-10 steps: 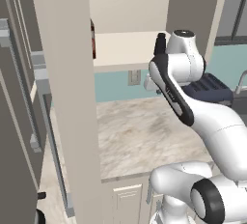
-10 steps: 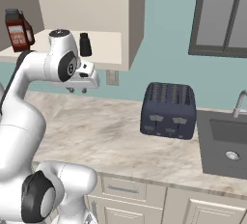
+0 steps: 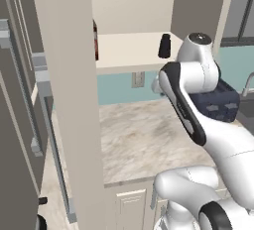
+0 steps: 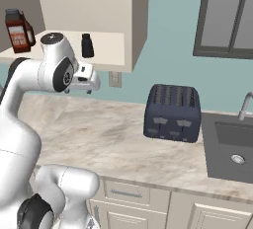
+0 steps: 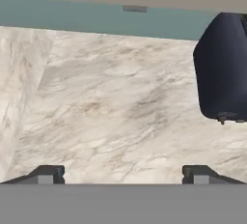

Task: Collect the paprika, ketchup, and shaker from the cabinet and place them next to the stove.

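I have the claw [image 5: 123,174] hanging over the marble table [image 5: 111,112], its two tips spread wide with bare stone between them; it holds nothing and touches nothing. In the right base view the hand [image 4: 83,79] sits just under the front edge of the cabinet [image 4: 133,30] shelf, pointing down and outward, not at the shelf.

Farther along the table, toward its right end, stands the dark toaster [image 4: 172,112], well apart from the arm, with the sink [image 4: 232,146] at the table's right edge beyond it.

Up on the cabinet shelf, the shaker [image 4: 87,45] stands near the front edge, closest to the hand. The paprika [image 4: 17,30] stands at the left end of the shelf, and the ketchup [image 4: 29,31] is tucked just behind and beside it, mostly hidden. In the left base view I see the shaker [image 3: 164,46] clearly, and a sliver of dark red jar behind the tall beige side panel. No stove is in sight.

My worries: the hand is below the shelf lip, so raising it straight up could knock the shelf's underside. The shaker is small and near the edge; a sloppy approach could tip it off onto the table. The paprika and ketchup are crowded together, so I judge that reaching for one may topple the other.
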You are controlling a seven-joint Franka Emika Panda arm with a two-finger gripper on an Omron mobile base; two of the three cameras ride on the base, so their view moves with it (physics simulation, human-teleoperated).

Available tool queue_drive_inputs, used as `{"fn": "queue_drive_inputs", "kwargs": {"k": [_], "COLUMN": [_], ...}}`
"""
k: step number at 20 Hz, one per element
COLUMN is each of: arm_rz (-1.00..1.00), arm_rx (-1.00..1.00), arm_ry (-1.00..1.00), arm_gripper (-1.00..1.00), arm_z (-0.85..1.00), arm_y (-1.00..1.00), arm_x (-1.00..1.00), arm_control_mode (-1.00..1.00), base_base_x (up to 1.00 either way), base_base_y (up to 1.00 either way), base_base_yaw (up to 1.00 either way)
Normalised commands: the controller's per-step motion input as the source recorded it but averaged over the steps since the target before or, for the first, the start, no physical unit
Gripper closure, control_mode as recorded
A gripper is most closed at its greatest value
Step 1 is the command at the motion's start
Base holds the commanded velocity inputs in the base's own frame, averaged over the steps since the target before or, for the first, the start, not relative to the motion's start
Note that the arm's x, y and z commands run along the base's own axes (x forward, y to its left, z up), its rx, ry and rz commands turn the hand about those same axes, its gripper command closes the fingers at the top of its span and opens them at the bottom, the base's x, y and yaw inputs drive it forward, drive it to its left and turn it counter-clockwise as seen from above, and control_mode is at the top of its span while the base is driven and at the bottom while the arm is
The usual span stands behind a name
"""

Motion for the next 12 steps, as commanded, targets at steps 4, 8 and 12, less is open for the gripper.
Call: {"fn": "queue_drive_inputs", "kwargs": {"k": [4, 8, 12], "arm_rz": [-0.01, -0.04, -0.04], "arm_rx": [0.02, 0.04, 0.00], "arm_ry": [-0.41, -0.33, -0.29], "arm_gripper": [-1.00, -1.00, -1.00], "arm_z": [0.22, 0.43, 0.56], "arm_y": [-0.21, -0.20, -0.03], "arm_x": [-0.24, -0.07, 0.00], "arm_control_mode": [-1.00, -1.00, -1.00], "base_base_x": [0.00, 0.00, 0.00], "base_base_y": [0.00, 0.00, 0.00], "base_base_yaw": [0.00, 0.00, 0.00]}}
